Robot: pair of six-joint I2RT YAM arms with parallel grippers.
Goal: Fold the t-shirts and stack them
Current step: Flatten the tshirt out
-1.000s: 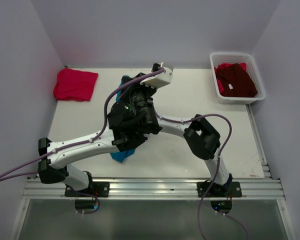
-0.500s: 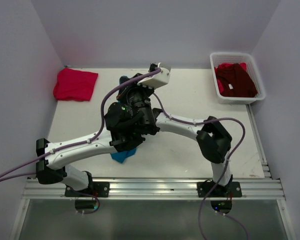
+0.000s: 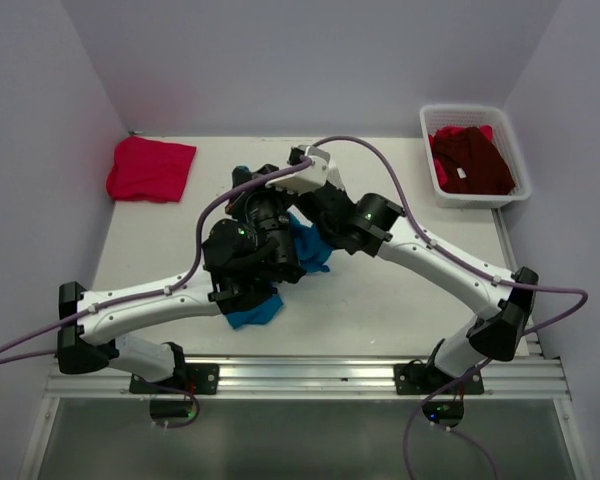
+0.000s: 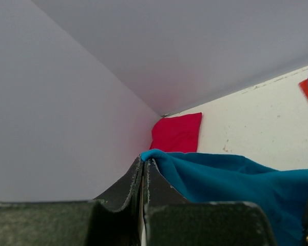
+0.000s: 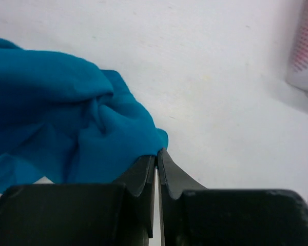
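The teal-blue t-shirt (image 3: pixel 310 250) hangs bunched between both arms over the middle of the table, and a fold of it (image 3: pixel 250 310) shows below the left arm. My left gripper (image 4: pixel 145 160) is shut on one edge of the teal-blue t-shirt (image 4: pixel 236 179). My right gripper (image 5: pixel 157 151) is shut on another corner of the t-shirt (image 5: pixel 66 113). The bright pinkish-red t-shirt (image 3: pixel 150 168) lies folded at the far left corner. The dark maroon t-shirt (image 3: pixel 472 160) lies in the basket.
The white mesh basket (image 3: pixel 475 110) stands at the far right corner, and its wall (image 5: pixel 304 56) shows in the right wrist view. Grey walls close in the left, back and right sides. Purple cables loop above both arms.
The right arm has lifted and moved to the right and its gripper has closed on the teal-blue t-shirt. More teal cloth now shows between the arms. The left gripper stayed shut.
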